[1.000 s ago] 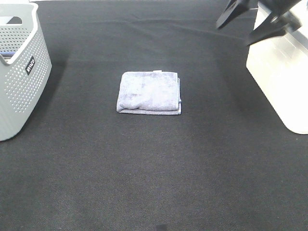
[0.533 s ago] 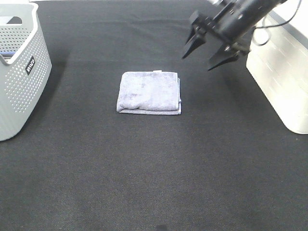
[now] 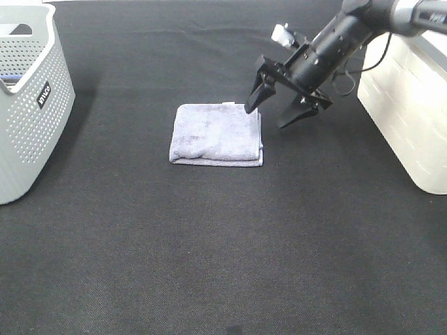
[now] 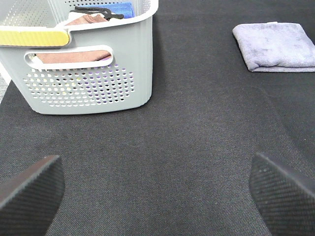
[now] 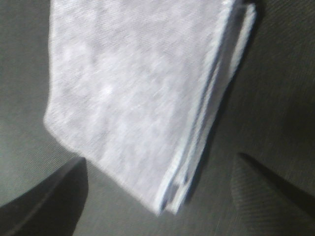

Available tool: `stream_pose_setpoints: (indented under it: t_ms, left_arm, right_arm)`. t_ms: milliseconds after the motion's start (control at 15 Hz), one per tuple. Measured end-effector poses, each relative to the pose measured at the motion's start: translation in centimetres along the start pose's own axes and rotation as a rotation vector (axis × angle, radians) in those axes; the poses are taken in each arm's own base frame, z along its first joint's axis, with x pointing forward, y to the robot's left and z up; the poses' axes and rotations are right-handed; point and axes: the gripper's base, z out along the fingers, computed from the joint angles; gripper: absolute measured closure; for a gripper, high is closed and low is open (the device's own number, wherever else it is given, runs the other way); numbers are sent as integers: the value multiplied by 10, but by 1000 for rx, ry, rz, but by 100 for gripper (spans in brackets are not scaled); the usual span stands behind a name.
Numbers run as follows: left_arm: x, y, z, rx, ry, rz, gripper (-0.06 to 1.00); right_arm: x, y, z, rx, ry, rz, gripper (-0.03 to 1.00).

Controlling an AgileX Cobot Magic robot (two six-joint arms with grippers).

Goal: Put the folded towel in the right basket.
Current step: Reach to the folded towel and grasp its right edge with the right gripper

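The folded lavender-grey towel (image 3: pixel 217 134) lies flat on the black table near the middle. It also shows in the left wrist view (image 4: pixel 275 46) and fills the right wrist view (image 5: pixel 142 98). My right gripper (image 3: pixel 271 115) is open and hangs just above the towel's right edge, one finger (image 3: pixel 254 98) over the towel's far right corner and the other beside it; it holds nothing. The white right basket (image 3: pixel 412 105) stands at the right edge. My left gripper (image 4: pixel 157 189) is open and empty, apart from the towel, and is out of the high view.
A grey perforated basket (image 3: pixel 28 105) stands at the left edge; the left wrist view (image 4: pixel 83 64) shows cloths and a blue item inside it. Black cloth covers the table (image 3: pixel 223 244).
My right arm has come down and leftward from over the white basket to the towel's right edge, jaws still open. The towel has not moved.
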Motion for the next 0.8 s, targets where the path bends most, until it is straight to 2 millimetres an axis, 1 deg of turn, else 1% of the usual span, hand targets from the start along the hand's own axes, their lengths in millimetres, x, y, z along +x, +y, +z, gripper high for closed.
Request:
stream_pose_setpoints:
  t_ms: [467,733,800]
  left_arm:
    - [0,0,0,0,0,0,-2]
    - [0,0,0,0,0,0,-2]
    - [0,0,0,0,0,0,-2]
  right_arm:
    - [0,-20,33,-11,13,34,21]
    - [0,-20,46,-96,9,66,22]
    - [0,-18,50,-114,11,57,24]
